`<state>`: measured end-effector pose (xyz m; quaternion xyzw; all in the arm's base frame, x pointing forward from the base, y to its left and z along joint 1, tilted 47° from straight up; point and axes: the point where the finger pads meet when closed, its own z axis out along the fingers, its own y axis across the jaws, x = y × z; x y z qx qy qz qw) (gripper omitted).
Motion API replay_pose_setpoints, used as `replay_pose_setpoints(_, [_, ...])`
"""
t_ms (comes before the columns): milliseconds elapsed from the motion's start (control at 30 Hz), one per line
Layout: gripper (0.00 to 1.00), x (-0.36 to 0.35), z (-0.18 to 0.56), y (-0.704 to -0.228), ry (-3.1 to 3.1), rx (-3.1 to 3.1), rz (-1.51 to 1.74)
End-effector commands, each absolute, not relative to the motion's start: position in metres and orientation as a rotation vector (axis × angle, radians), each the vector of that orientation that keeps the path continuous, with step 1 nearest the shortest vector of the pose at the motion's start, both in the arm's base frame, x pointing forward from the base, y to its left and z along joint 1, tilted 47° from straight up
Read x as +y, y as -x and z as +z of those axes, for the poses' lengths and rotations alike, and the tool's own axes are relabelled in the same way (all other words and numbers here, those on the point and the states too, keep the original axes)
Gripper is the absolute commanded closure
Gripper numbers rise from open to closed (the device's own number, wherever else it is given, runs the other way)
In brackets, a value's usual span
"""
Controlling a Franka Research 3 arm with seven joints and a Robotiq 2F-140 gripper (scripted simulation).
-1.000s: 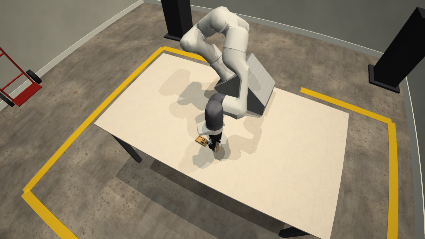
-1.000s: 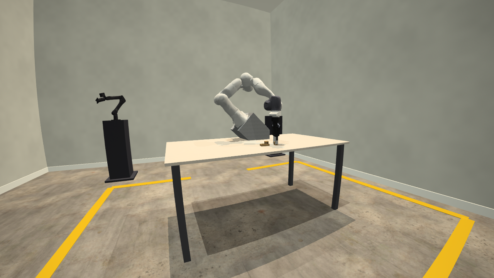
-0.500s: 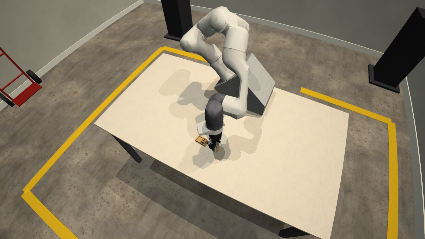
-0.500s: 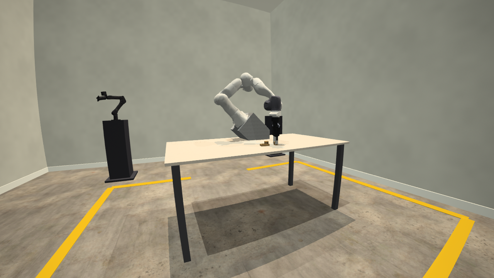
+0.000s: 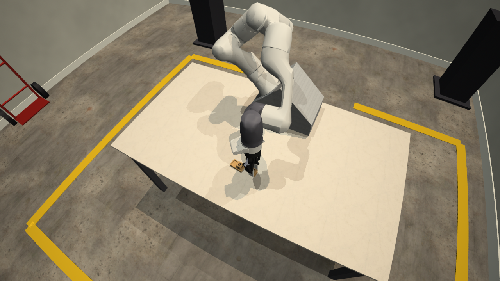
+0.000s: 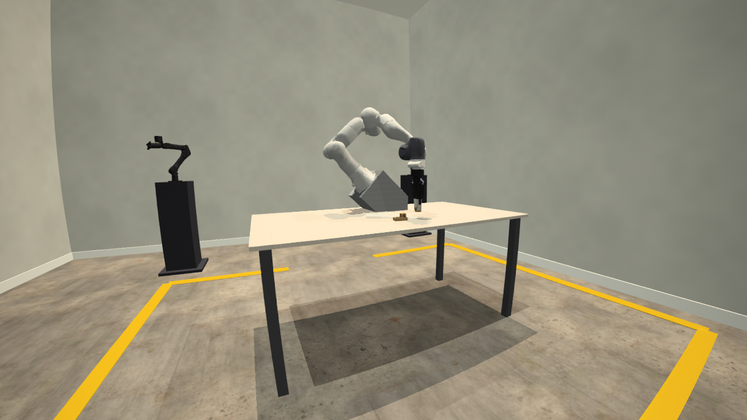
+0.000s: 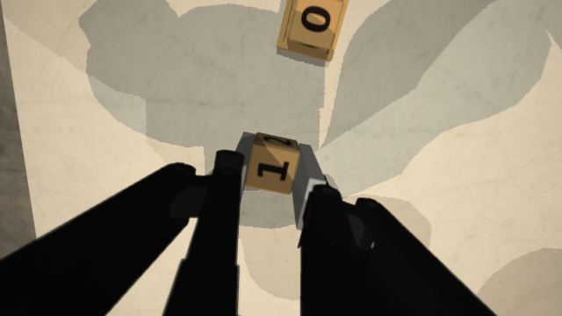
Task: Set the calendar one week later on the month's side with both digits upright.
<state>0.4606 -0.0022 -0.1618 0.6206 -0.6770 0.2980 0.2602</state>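
Observation:
My gripper (image 7: 273, 157) is shut on a small wooden cube (image 7: 273, 163); both finger pads press its left and right sides. The cube's top face shows a 1, and a far face shows a 2. It is at or just above the table; I cannot tell whether it touches. The wooden tray (image 7: 312, 26) lies a short way beyond it, with the other cube in it showing a 0 on top. In the top view the tray (image 5: 235, 164) is just left of the gripper (image 5: 252, 170). The month's name is not visible.
The arm's grey base block (image 5: 300, 104) stands at the back of the table (image 5: 265, 157). The table's front edge is a short way from the tray. Black pedestals (image 5: 468, 59) stand on the floor behind.

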Motion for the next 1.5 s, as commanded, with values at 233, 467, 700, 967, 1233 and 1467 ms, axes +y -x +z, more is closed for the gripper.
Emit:
replay_pose_setpoints(233, [0.84, 0.035, -0.125, -0.455, -1.66, -1.839, 0.799])
replay_pose_setpoints(467, [0.84, 0.038, -0.123, -0.455, -1.66, -1.839, 0.799])
replay_pose_setpoints(700, [0.84, 0.033, -0.115, -0.455, -1.659, -1.841, 0.802])
replay_pose_setpoints(967, [0.84, -0.038, -0.029, -0.437, -1.638, -1.865, 0.805])
replay_pose_setpoints(1233, [0.84, -0.038, -0.029, -0.437, -1.638, -1.865, 0.805])
replay_pose_setpoints(1467, [0.84, -0.038, -0.029, -0.437, -1.638, -1.865, 0.806])
